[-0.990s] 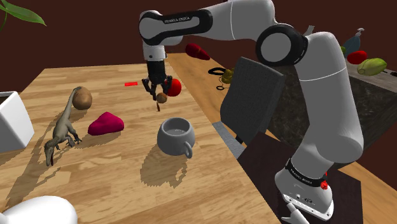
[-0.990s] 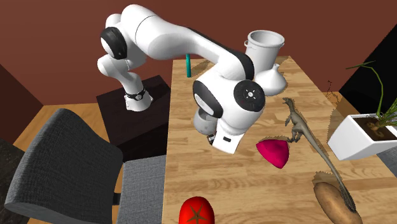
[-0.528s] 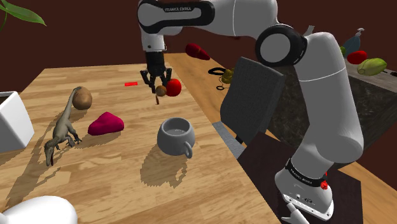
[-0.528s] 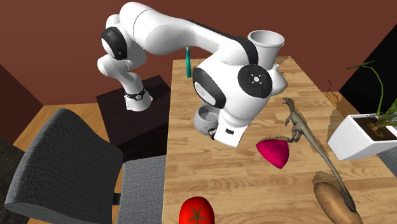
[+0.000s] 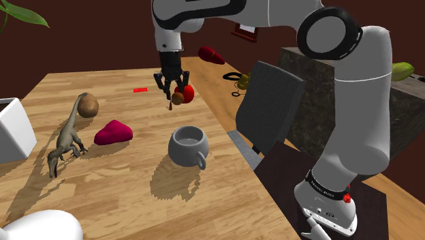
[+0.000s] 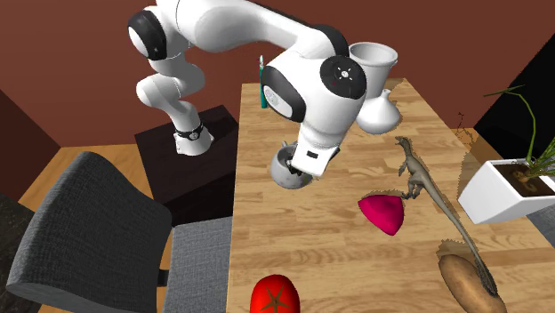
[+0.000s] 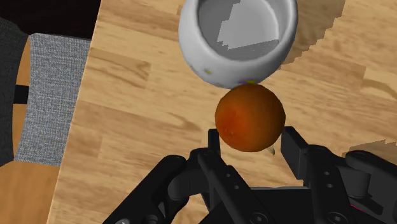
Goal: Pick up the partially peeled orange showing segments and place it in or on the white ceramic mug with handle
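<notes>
Mid-carry, by the look of it: clasping the orange (image 7: 249,118) between the jaws of the gripper (image 7: 252,141), closed to the fruit's width, aloft over the wooden desk (image 5: 129,191). Hanging short of the grey-white mug (image 5: 187,145), near the desk's chair-side edge. Next, likely: sliding over the mug's mouth, lowering, then letting go. Arching high from the stand, wrist pointing straight down.

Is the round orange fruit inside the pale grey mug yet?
No, the round orange fruit sits clasped in the black tool, outside the pale grey mug.
</notes>
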